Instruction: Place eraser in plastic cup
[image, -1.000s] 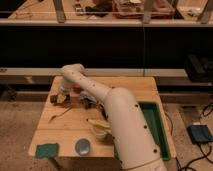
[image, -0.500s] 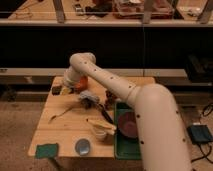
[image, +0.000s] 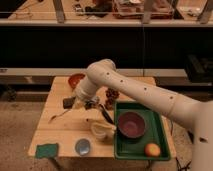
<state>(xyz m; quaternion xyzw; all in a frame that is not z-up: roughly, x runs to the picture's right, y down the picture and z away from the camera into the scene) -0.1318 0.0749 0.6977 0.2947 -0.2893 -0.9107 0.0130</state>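
The eraser (image: 68, 102), a small dark flat block, is held above the left middle of the wooden table (image: 60, 131). My gripper (image: 85, 103) is well above the table, at the end of the white arm that comes in from the right. It holds the eraser. The plastic cup (image: 82, 146), small, round and grey-blue, stands near the table's front edge, well in front of the gripper.
An orange bowl (image: 75, 79) sits at the back left. A teal-green pad (image: 46, 150) lies at the front left. A white cup-like vessel (image: 100, 131) stands mid-front. The green tray (image: 159, 134) on the right holds a purple bowl (image: 131, 124) and a yellow fruit (image: 152, 149).
The arm has swung to the right and the gripper end has shifted right and toward the table's middle. The tray and purple bowl are now uncovered.
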